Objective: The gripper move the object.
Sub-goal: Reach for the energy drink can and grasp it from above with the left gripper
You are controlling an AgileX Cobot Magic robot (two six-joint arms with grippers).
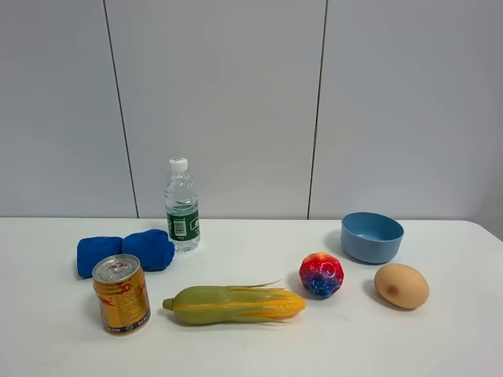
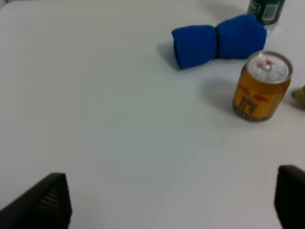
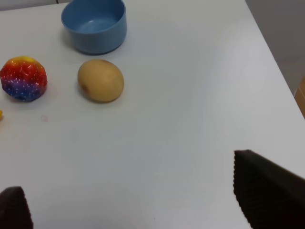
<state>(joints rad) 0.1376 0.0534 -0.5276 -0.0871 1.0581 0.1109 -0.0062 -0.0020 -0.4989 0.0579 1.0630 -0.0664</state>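
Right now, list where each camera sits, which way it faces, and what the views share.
Exterior high: mounted high, facing the white table and grey wall; no robot part shows.
Left wrist: on the left arm, looking down at the gold can and blue cloth; left fingers spread apart in the foreground.
Right wrist: on the right arm, looking at the blue bowl, tan egg and ball; right fingers spread apart.
Shared: exterior and left wrist both show the can; exterior and right wrist the bowl.

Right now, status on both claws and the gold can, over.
Left claw open, empty, short of the small gold metal can. Right claw open, empty. Can upright, untouched. Blue cloth roll behind it, yellow corn cob beside; neither touching.
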